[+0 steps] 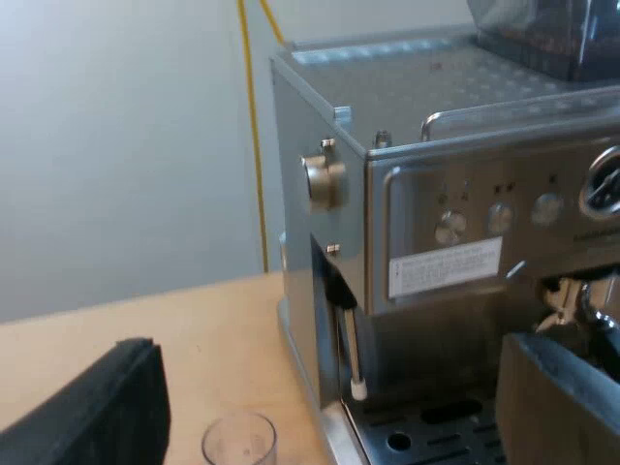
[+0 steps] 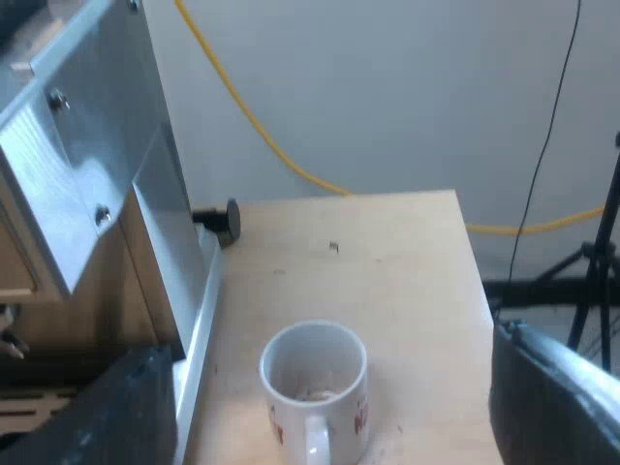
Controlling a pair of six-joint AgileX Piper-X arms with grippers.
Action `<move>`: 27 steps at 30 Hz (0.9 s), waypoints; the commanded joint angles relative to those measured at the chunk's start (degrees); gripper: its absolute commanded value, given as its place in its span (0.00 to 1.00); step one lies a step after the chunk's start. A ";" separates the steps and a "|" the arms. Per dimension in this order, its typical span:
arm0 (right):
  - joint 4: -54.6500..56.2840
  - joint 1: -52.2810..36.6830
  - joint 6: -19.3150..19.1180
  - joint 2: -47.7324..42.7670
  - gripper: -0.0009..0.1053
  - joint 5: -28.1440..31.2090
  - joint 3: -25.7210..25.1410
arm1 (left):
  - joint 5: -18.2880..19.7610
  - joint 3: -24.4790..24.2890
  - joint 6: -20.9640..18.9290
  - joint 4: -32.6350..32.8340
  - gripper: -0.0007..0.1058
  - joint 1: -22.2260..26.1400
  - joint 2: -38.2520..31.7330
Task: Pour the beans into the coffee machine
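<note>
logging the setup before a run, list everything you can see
machine: 1, silver, on the table
hopper: 1, smoky clear, on the machine's top
glass: 1, clear, on the table beside the machine
mug: 1, white with red print, upright on the table beside the machine
table: 1, light wood, under everything
stand: 1, black, beyond the table's edge
left pincer: 1, black, open, empty, near the glass
right pincer: 1, black, open, empty, over the mug

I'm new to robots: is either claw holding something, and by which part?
Nothing is held. The left gripper and right gripper are open; the mug and measuring glass stand free.
</note>
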 commanded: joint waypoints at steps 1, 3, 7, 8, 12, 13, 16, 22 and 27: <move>-0.33 -0.28 -0.96 -2.01 0.65 0.02 -0.64 | -0.70 -0.47 -0.15 0.90 0.68 -0.11 -2.38; -0.33 -0.28 -0.96 -3.96 0.65 -0.66 -0.64 | -0.70 -0.47 -0.15 2.11 0.68 -0.11 -4.86; 0.11 -0.28 -0.96 -6.61 0.65 -0.74 -0.64 | -0.70 -0.47 -0.15 4.77 0.68 -0.11 -8.54; 0.43 -0.28 -0.96 -7.37 0.65 -0.74 -0.64 | -0.70 -0.47 -0.15 5.99 0.68 -0.11 -9.65; 3.28 -0.28 -0.96 -10.60 0.65 -0.74 -0.64 | -1.86 -1.71 -0.15 11.44 0.68 -0.01 -11.02; 3.63 -0.28 -0.96 -10.93 0.65 -0.74 -0.64 | -2.31 -1.94 -0.15 12.13 0.68 0.02 -10.90; 6.28 -0.28 -0.96 -13.54 0.65 -0.74 -0.64 | -4.64 -2.43 -0.15 12.83 0.68 0.02 -11.05; 12.89 -0.28 -0.96 -18.57 0.65 -0.74 -0.64 | -5.78 -2.56 -0.15 14.13 0.68 0.12 -11.04; 19.58 -0.28 -0.96 -21.11 0.65 -0.74 -1.21 | -5.77 -2.56 -0.15 17.37 0.68 0.12 -11.04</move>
